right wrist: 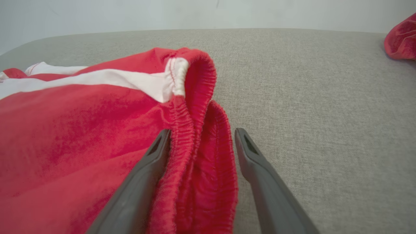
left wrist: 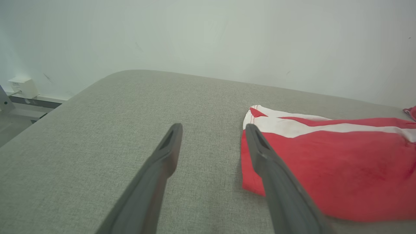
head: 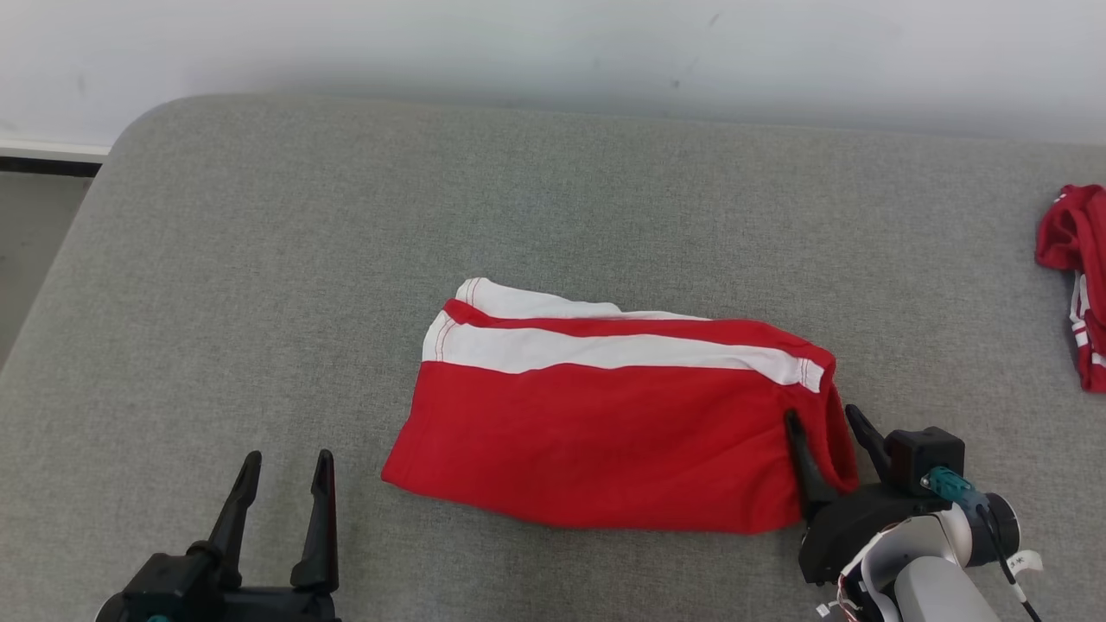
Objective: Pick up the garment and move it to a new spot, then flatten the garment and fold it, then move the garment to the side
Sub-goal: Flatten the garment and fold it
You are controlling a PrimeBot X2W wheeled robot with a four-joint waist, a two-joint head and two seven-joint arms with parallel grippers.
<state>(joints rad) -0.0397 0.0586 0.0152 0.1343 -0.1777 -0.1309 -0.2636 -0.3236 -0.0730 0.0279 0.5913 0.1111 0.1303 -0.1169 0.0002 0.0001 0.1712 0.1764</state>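
The garment [head: 605,432], red shorts with a white stripe [head: 605,350] along the far side, lies folded and fairly flat near the middle of the mattress [head: 553,199], a little toward the front edge and right of centre. Its gathered waistband [right wrist: 195,130] forms the right end and stands up slightly in a loose loop.

The right gripper [head: 821,413] sits at that end with its jaws spread. The waistband runs up between its two fingers, one finger lying against the red cloth and the other over bare mattress just beside it. Nothing is pinched.

The left gripper [head: 289,455] is released as well, fingers apart, hovering by the front edge near the garment's left hem but not touching it.

A second red garment [head: 1080,259] lies bunched at the mattress's right edge, well apart. A pale wall [head: 553,43] rises behind the far edge.
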